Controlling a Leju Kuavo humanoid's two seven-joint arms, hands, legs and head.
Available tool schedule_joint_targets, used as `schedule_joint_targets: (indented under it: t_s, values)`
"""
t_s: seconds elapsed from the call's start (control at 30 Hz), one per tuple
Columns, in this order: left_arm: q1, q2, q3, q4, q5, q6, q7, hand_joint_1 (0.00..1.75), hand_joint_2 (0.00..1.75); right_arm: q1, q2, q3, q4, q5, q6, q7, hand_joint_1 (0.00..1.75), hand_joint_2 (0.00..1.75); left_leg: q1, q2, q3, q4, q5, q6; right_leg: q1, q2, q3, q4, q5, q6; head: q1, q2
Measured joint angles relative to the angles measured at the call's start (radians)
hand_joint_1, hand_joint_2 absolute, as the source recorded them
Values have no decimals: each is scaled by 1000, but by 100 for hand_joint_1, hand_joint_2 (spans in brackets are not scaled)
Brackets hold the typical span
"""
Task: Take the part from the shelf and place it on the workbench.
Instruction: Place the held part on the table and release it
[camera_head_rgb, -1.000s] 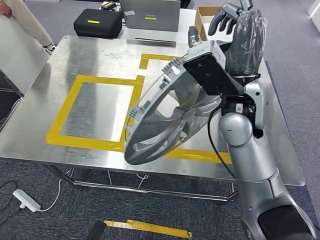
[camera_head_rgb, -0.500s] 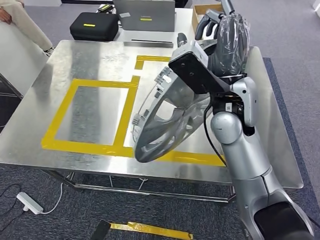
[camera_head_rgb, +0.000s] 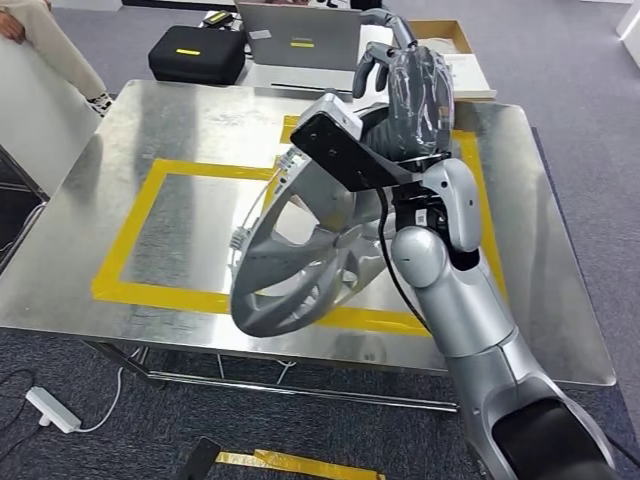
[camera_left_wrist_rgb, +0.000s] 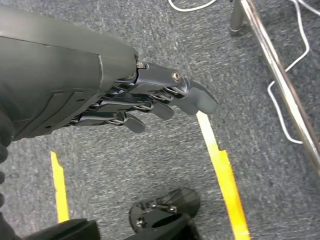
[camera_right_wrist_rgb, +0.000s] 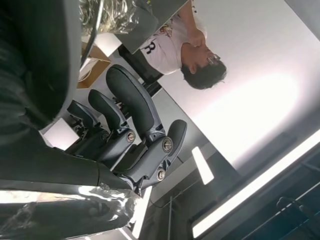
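The part is a large silver spoked wheel ring. It hangs tilted above the steel workbench, over the tape line between the two yellow squares. My right hand, wrapped in clear plastic, is raised above it with its fingers curled in. The part's upper rim runs behind the black wrist plate, so the grip itself is hidden. My left hand hangs beside my body over the grey carpet, fingers nearly straight, holding nothing.
A black case, a grey laptop and a cardboard box lie beyond the bench's far edge. A person's arm shows at the far left. On the floor are a white power strip and yellow tape.
My right arm has swung left with the part, from over the right square toward the line between the squares. The view has also shifted a little.
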Motion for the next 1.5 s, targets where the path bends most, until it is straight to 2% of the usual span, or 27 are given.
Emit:
schedule_joint_targets:
  t_s: [0.07,0.13,0.2,0.27,0.3,0.37,0.43,0.5,0.6,0.63,0.67,0.7,0.73,0.8,0.83,0.93,1.0,1.03,1.1,1.13,1.17,1.2,1.23,1.3,1.33,1.37,1.5]
  values:
    - [-1,0,-1,0,0,0,0,0,175,-1,0,5,16,1,0,1,175,175,-1,0,0,0,-1,5,-1,-1,-66,132,-56,5,3,0]
    - [0,-1,-1,0,0,-1,0,0,175,0,0,8,29,3,0,4,175,175,-2,0,0,1,-2,6,-1,-1,-110,210,-75,7,3,0]
    - [0,-1,-2,0,0,-2,1,0,175,0,2,9,41,10,-1,7,175,175,-2,-2,2,1,-3,5,-1,-1,-95,168,-32,4,3,0]
    - [0,-2,-7,0,1,-6,2,0,175,-5,5,9,58,20,-6,10,175,175,-3,-4,5,3,-6,2,0,-2,-34,36,38,-2,3,0]
    - [0,-2,-11,0,1,-9,3,0,175,-10,7,9,69,25,-10,10,175,175,-5,-5,4,5,-8,-2,1,-2,-2,-26,59,-5,3,0]
    - [0,-3,-18,0,2,-15,3,0,175,-15,11,6,93,30,-22,10,175,175,-7,-5,1,6,-7,-11,5,-2,27,-79,66,-12,2,0]
    - [2,-3,-21,1,2,-18,4,0,175,-16,14,3,113,33,-28,9,175,175,-6,-5,-1,7,-7,-21,4,0,30,-84,67,-20,2,0]
    - [2,-3,-24,1,2,-20,4,0,175,-17,17,0,126,35,-32,8,175,175,-5,-2,-12,34,-29,-32,0,0,34,-89,70,-31,-1,0]
    - [3,-2,-27,1,7,-24,7,0,175,-21,21,-3,150,43,-38,13,175,175,-2,0,-90,204,-113,-45,-2,-1,37,-91,70,-41,-4,0]
    - [4,-2,-28,1,9,-21,10,0,131,-22,21,-4,161,48,-38,15,175,175,-1,1,-117,259,-130,-47,-1,-1,37,-91,69,-42,-4,0]
    - [5,-2,-30,1,12,-16,14,0,87,-23,22,-6,171,54,-38,18,175,175,-1,1,-131,283,-128,-48,-1,-1,38,-91,69,-42,-4,0]
    - [5,-2,-32,1,14,-11,18,0,44,-24,22,-9,179,61,-38,19,175,175,-1,1,-127,269,-106,-47,-1,0,39,-90,68,-41,-4,0]
    - [5,-2,-35,1,18,-6,21,0,0,-27,24,-11,186,68,-38,21,175,175,0,1,-105,219,-70,-45,-1,1,40,-90,67,-40,-4,0]
    - [4,-3,-42,1,22,2,30,0,0,-40,29,-14,199,84,-36,26,175,175,-1,1,-45,89,-8,-38,1,4,42,-88,63,-35,-4,0]
    - [3,-4,-43,1,22,5,35,0,0,-49,32,-14,207,92,-34,30,175,175,-3,1,-23,44,3,-34,2,5,41,-86,62,-31,-4,0]
    - [0,-8,-47,2,23,6,42,0,0,-67,41,-13,236,124,-22,46,175,175,-6,1,-9,9,-3,-19,5,6,37,-88,62,-17,-3,0]
    - [-1,-11,-50,2,23,6,45,0,0,-76,48,-11,255,144,-17,55,175,175,-3,1,-5,3,0,-8,4,4,27,-70,45,-7,-1,0]
    - [-2,-13,-53,2,23,6,46,0,0,-83,51,-10,264,150,-16,58,175,175,-1,1,-3,0,1,-3,4,3,9,-34,23,-4,1,0]
    - [-3,-15,-57,2,23,6,48,0,0,-93,53,-6,285,162,-15,62,175,175,-1,1,-1,-1,0,4,3,1,-52,93,-37,1,4,0]
    - [-2,-15,-60,2,23,6,49,0,0,-96,55,-5,297,167,-15,64,175,175,-1,1,-1,0,0,5,2,1,-84,157,-58,2,5,0]
    - [-1,-16,-63,2,24,6,50,0,0,-98,57,-4,309,174,-15,65,175,175,-1,1,0,0,-1,6,2,1,-105,193,-62,3,5,0]
    - [-1,-16,-66,2,24,6,52,0,0,-102,60,-3,322,182,-16,67,175,175,-2,0,1,1,-2,6,2,1,-108,191,-46,3,6,0]
    - [-1,-17,-68,2,25,6,54,0,0,-108,64,-2,335,189,-17,70,175,175,-2,-1,2,1,-3,5,2,1,-92,148,-12,1,6,0]
    - [-1,-19,-71,2,28,7,56,0,0,-127,72,1,364,203,-20,76,175,175,-3,-2,4,4,-7,0,4,-1,-26,9,57,-5,5,0]
    - [-1,-21,-72,2,29,7,57,0,0,-136,77,3,379,209,-23,79,175,175,-5,-2,3,6,-8,-3,5,-1,1,-45,73,-9,5,0]
    - [-1,-22,-73,2,31,7,59,0,0,-142,80,4,393,213,-27,81,175,175,-6,-2,2,7,-8,-8,7,-1,17,-74,77,-13,4,0]
    - [1,-24,-76,2,33,9,64,0,0,-155,87,4,430,220,-37,83,175,175,-5,-1,-4,19,-20,-29,4,1,27,-89,75,-30,3,0]
